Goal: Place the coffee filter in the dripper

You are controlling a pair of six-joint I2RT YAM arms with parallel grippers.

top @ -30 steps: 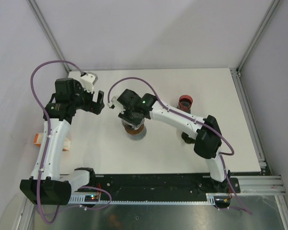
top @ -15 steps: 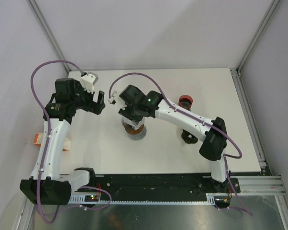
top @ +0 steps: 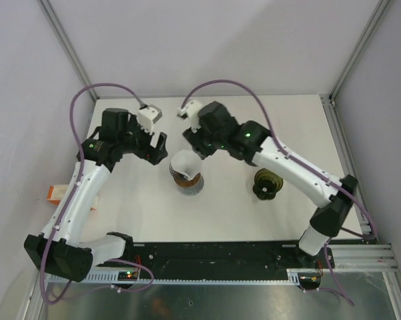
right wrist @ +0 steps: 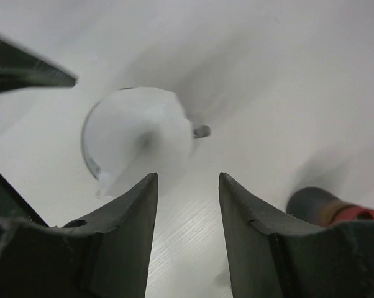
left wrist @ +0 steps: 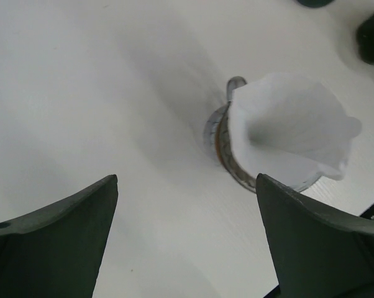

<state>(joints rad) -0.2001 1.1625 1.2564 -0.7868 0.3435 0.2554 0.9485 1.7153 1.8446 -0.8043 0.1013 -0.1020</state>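
The coffee filter (top: 184, 162) sits in the dripper (top: 189, 184), its paper rising above the rim. The right gripper (top: 199, 149), at the filter's 1 o'clock, has its jaws apart and empty. The left gripper (top: 159, 147), at 10 o'clock, is spread wide and holds nothing. Placement appears complete: withdraw both arms upward and keep them clear of the paper edge.

Coffee filter (left wrist: 286, 130): thin white paper, matt, softly creased.
Dripper (left wrist: 217, 138): ribbed grey rim, metal by its look, slight sheen.
Tabletop (left wrist: 81, 93): white, matt, faint fine grain.
Left gripper (left wrist: 187, 179), Right gripper (right wrist: 187, 177): dark matt plastic.
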